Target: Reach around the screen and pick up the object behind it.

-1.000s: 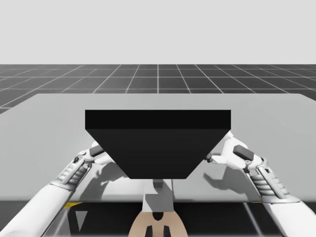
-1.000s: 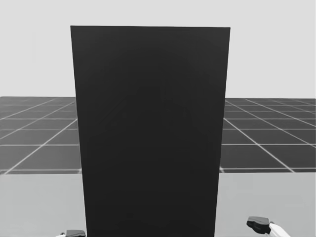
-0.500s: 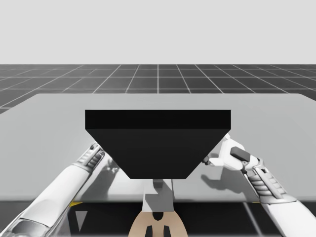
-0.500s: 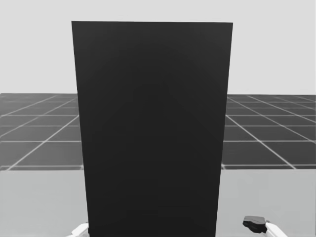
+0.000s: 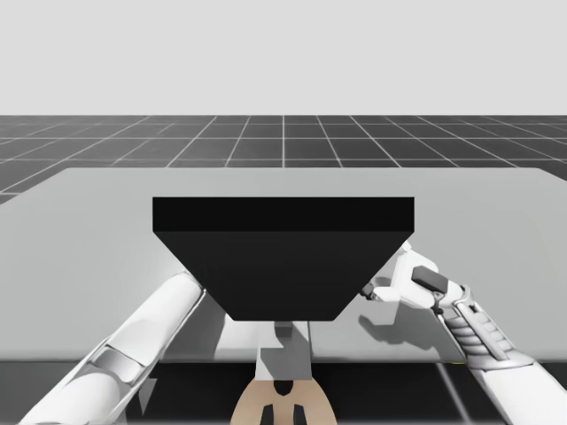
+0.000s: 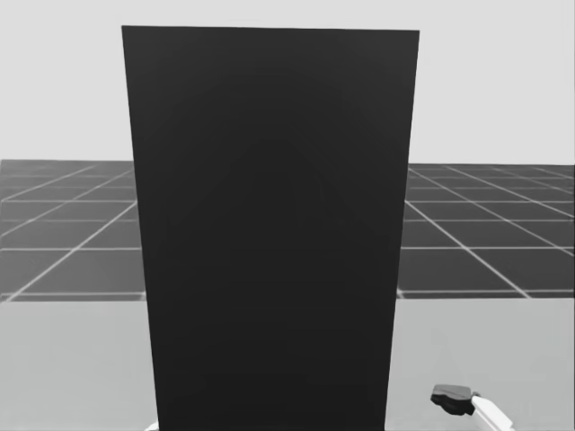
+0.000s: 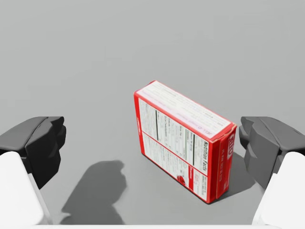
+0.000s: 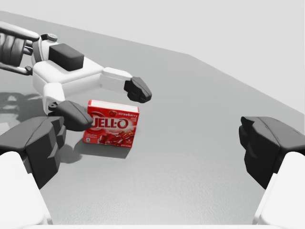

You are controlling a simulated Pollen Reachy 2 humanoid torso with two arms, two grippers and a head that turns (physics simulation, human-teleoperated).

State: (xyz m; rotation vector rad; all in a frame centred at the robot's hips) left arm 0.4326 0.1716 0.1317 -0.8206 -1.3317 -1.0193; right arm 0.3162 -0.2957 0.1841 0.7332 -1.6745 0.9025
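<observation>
The simulated humanoid's left arm (image 5: 151, 329) passes the black screen (image 5: 283, 257) at its nine o'clock edge, carrying the left pincer (image 7: 152, 145) round to the twelve o'clock side, where a small red box (image 7: 190, 148) stands on one narrow edge on the grey table (image 5: 496, 212). The left wrist view shows that pincer spread wide, with the box ahead of it and between its fingers, set at a slant to the line between them and nearer one finger than the other. From the right wrist view, one dark fingertip sits low against an end of the box – whether it touches cannot be told – while the other hangs clear above the top edge, so nothing is gripped yet. The right pincer (image 8: 152, 148), also wide and holding nothing, hovers near the screen's four o'clock corner, facing the box. The step in hand appears to be lining up the grasp. Doing it well likely means centring the box between the pads, turning the wrist until they face two opposite sides squarely, and lowering enough to catch its middle rather than its top. A light carton on a narrow edge would probably tip or skid if one finger arrives first – so a slow, even closing seems wise.
</observation>
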